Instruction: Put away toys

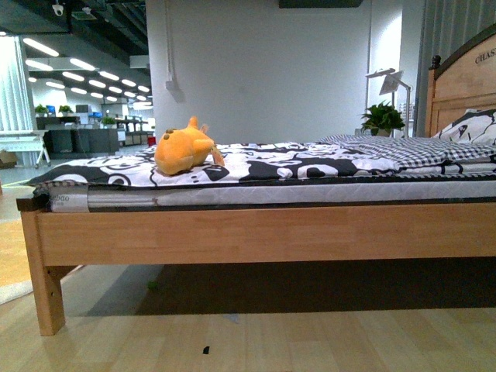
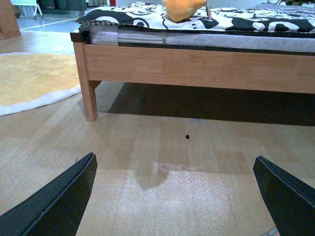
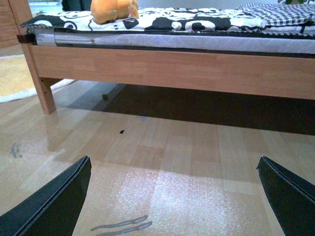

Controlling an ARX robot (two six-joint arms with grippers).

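**Toy Position and Arm Selection: Approach Not Yet Begun**

**Location of the task object.** The plush toy (image 1: pixel 184 147) lies on the black-and-white bedspread (image 1: pixel 310 161). It sits near the foot end of the bed and close to the edge that faces the robot. It rests on top of the mattress (image 1: pixel 294 192), above the wooden bed frame (image 1: pixel 263 240). Nothing touches it except the bedding.

**Gripper state.** The left gripper (image 2: pixel 174 158) has its jaws spread wide and holds nothing. The right gripper (image 3: pixel 173 160) is equally wide and also empty. Both hang low over the wooden floor (image 2: pixel 162 147), short of the bed.

**Governing relation.** The toy lies ahead of and above both grippers, and well apart from each.
- In the front view it sits left of centre.
- In the left wrist view it appears almost straight ahead of the open jaws.
- In the right wrist view it lies far off toward the foot-end post.

The left arm is therefore judged the nearer and better aligned.

**Long axis.** In the front view the body runs roughly along the bed's side rail, with the ears uppermost. Both wrist views crop the toy at the frame edge, so this orientation probably holds but cannot be confirmed from them.

**Requirement for the next move.** The chosen arm must rise above the rail and reach forward over the mattress edge. It should then close across the toy's short dimension. The soft body is likely to compress under the pads. No storage place is in view.
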